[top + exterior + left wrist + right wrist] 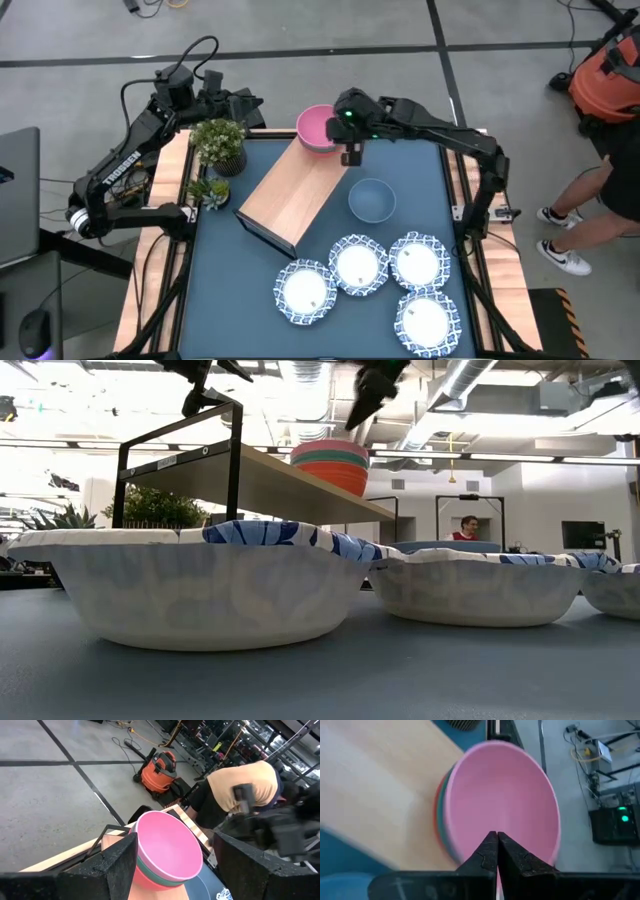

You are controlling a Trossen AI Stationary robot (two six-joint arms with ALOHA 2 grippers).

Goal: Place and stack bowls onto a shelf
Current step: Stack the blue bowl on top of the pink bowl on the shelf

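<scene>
A pink bowl (318,127) tops a stack with a green and a red bowl (330,465). The stack rests on the far end of the light-wood shelf (295,190). My right gripper (352,155) is shut and empty. It hangs just above the stack's right side, clear of it in the low view (368,400) and over the pink bowl in its wrist view (496,837). My left gripper (232,100) is open and waits at the far left; the stack shows between its fingers (175,870). A light blue bowl (372,199) and four white blue-rimmed bowls (358,264) sit on the tabletop.
Two potted plants (220,145) (208,190) stand left of the shelf. The white bowls fill the table's near right part. A person (600,200) and an orange vacuum (605,70) are beyond the table's right edge. Bare blue tabletop lies at the near left (220,300).
</scene>
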